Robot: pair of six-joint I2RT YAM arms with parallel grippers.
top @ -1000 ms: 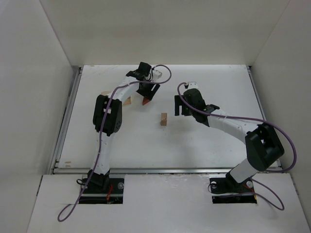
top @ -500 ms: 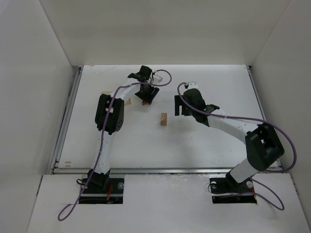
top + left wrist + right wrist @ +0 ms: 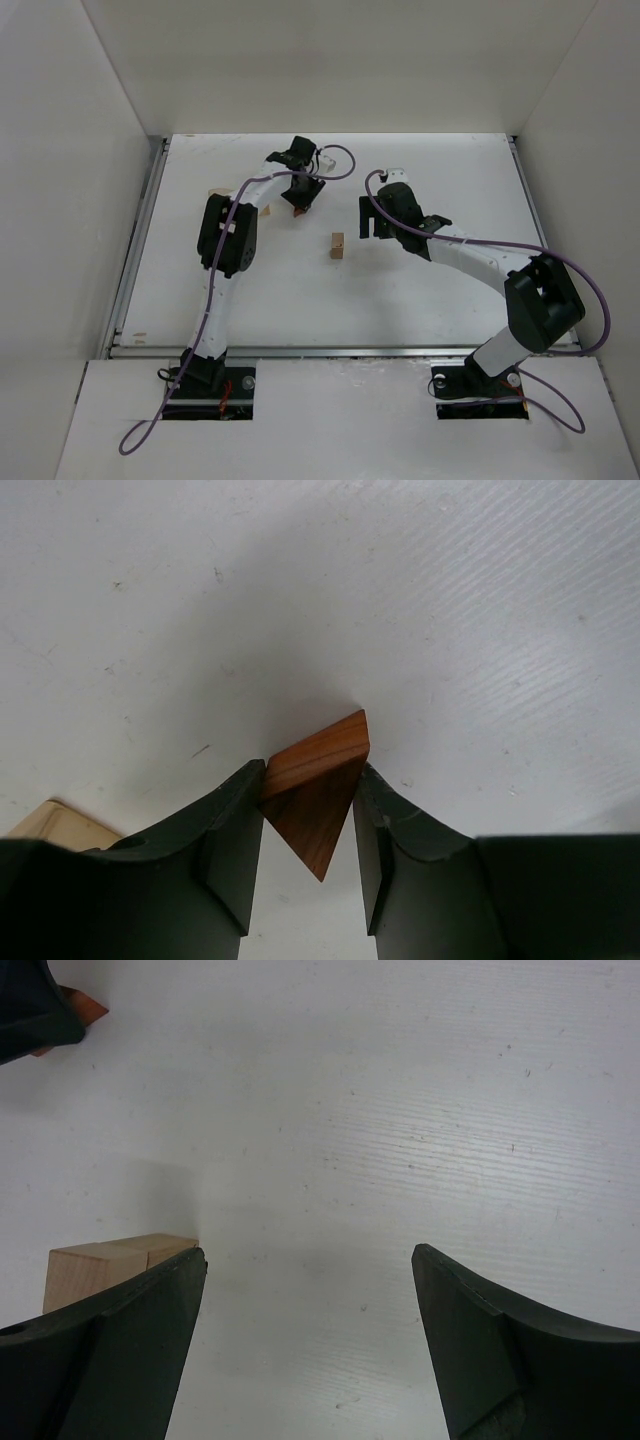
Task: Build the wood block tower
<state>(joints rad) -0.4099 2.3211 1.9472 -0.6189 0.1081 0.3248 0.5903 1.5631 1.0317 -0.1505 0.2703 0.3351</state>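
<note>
My left pincer [image 3: 299, 203] pinches the reddish-brown roof piece [image 3: 316, 798] by its sides, far and left on the table [image 3: 430, 290] (another tan block [image 3: 58, 825] lies near it). My right pincer [image 3: 308, 1260] is spread, with the tan cuboid [image 3: 337, 246] just to its left.

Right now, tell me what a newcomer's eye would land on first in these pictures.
The reddish-brown triangular block stands out most, pinched between the left fingers toward the far side of the table. Near the table's middle sits a tan cuboid, with the right fingers spread wide open beside it, holding nothing.
</note>
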